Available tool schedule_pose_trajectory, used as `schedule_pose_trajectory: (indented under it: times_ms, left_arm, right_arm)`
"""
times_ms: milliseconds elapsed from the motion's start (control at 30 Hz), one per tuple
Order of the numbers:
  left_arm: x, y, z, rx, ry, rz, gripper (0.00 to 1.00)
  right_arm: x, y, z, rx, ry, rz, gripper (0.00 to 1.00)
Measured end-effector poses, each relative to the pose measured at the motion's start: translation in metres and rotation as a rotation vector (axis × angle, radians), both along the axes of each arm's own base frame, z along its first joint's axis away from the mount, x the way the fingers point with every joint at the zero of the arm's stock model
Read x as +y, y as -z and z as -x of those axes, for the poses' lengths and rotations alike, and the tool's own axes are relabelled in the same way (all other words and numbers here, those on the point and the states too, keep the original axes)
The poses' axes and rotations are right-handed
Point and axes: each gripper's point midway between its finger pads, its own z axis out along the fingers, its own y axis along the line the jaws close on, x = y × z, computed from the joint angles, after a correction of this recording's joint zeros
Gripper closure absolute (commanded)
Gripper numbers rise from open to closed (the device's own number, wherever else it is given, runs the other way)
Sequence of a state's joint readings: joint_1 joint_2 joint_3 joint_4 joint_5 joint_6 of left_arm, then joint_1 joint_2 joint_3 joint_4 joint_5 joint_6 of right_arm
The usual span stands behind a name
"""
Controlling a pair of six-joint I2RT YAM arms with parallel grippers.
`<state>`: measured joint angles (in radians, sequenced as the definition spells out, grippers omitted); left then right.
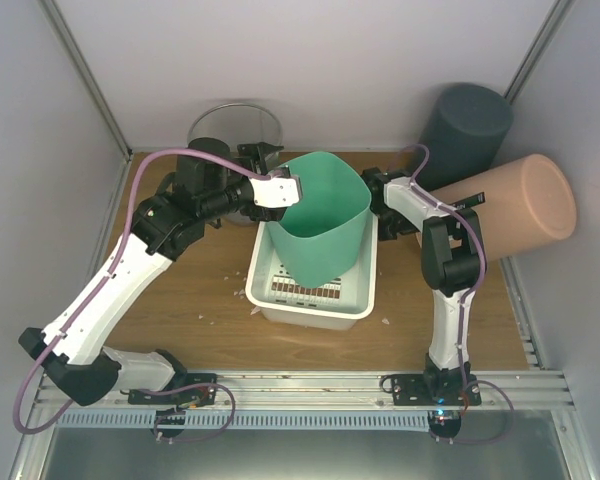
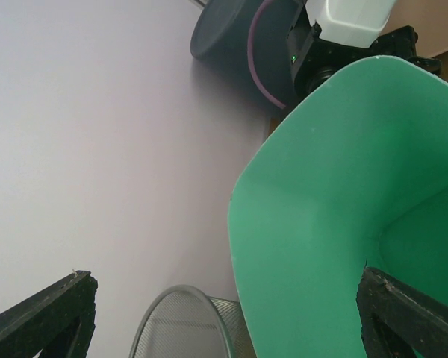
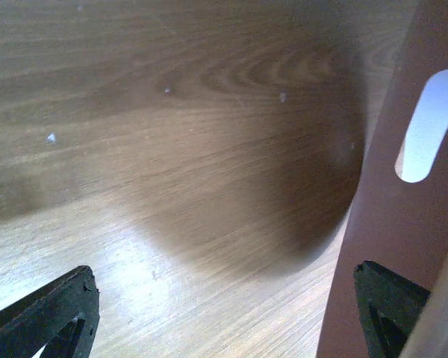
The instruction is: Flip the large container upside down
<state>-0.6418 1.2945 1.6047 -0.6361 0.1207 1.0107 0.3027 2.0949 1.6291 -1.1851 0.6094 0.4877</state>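
**Green container upright in basket, both tools slack**

Bench (image 1: 190,300): wood top, walled in on three sides by pale panels.

White basket (image 1: 315,312): mid-bench, slotted floor. It holds the foot of the green container and nothing else that shows.

Green container (image 1: 325,240): stands in the basket, mouth up and leaning toward the back wall. The visible inside is bare. Its soft rim is squashed out of round.

Peach cylinder (image 1: 525,200): back right, lying tipped, closed end toward the camera. Contents not visible.

Dark grey cylinder (image 1: 465,125): behind the peach one, in the back corner. Its inside is hidden.

Wire mesh bin (image 1: 235,115): back left, behind the left arm. Contents not made out.

Left tool (image 1: 295,190): at the container's left rim, jaws spread wide. In the wrist view the green wall passes between the fingers without being pinched.

Right tool (image 1: 375,195): just beside the container's right flank, jaws also wide, gripping nothing. Its wrist view shows bare wood between the fingers.

Pale crumbs (image 1: 242,293): scattered on the bench beside the basket.
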Motion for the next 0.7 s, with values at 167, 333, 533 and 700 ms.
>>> schedule_pose_trajectory:
  times_ms: [167, 333, 533, 700]
  left_arm:
    - [0.001, 0.002, -0.001, 0.005, 0.005, 0.002, 0.06]
    - [0.000, 0.001, 0.000, 0.005, 0.010, 0.006, 0.06]
    - [-0.001, 0.002, 0.000, 0.007, 0.015, 0.006, 0.06]
    - [-0.001, 0.002, 0.001, 0.009, 0.021, 0.008, 0.06]
  right_arm:
    - [-0.005, -0.004, -0.005, -0.039, 0.013, 0.038, 0.07]
    - [-0.009, -0.007, -0.008, -0.066, 0.026, 0.066, 0.07]
    - [-0.008, -0.011, -0.011, -0.068, 0.022, 0.083, 0.07]
    - [0.003, -0.017, -0.017, -0.067, -0.003, 0.088, 0.07]
